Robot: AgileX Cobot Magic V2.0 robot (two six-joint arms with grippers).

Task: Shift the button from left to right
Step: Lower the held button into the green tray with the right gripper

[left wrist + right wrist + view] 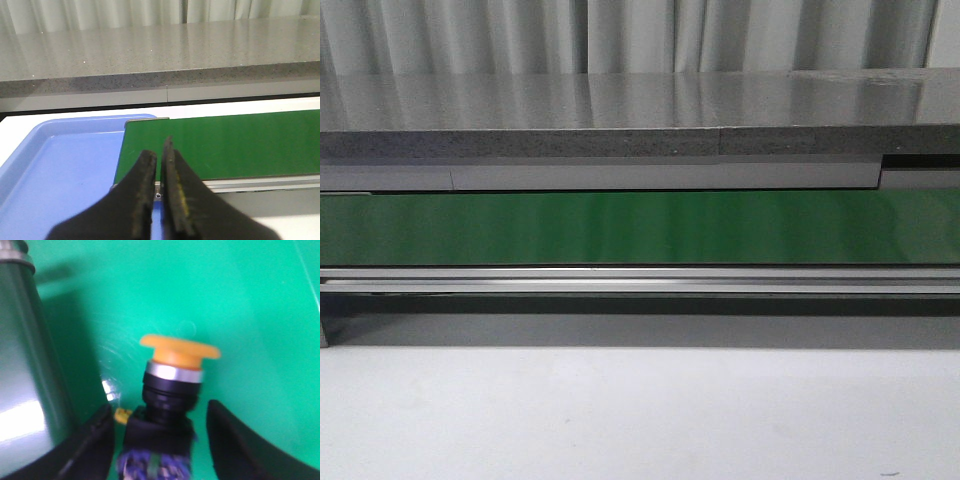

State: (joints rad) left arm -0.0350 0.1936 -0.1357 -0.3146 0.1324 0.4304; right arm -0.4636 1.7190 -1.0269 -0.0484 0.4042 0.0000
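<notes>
- Lying between the spread fingers of the right gripper (160, 440), the button (167, 400) rests on a green surface (250, 305) — contact with either finger cannot be told.
- Risk: one finger closing first may tip it, since the orange cap (180, 351) overhangs its dark body.
- Risk: the nearby curved wall (25, 375) may block that finger.
- The left gripper (161, 192) is pressed together, empty, above the blue tray (60, 170) and green belt (240, 145).
- No readable writing anywhere.
</notes>
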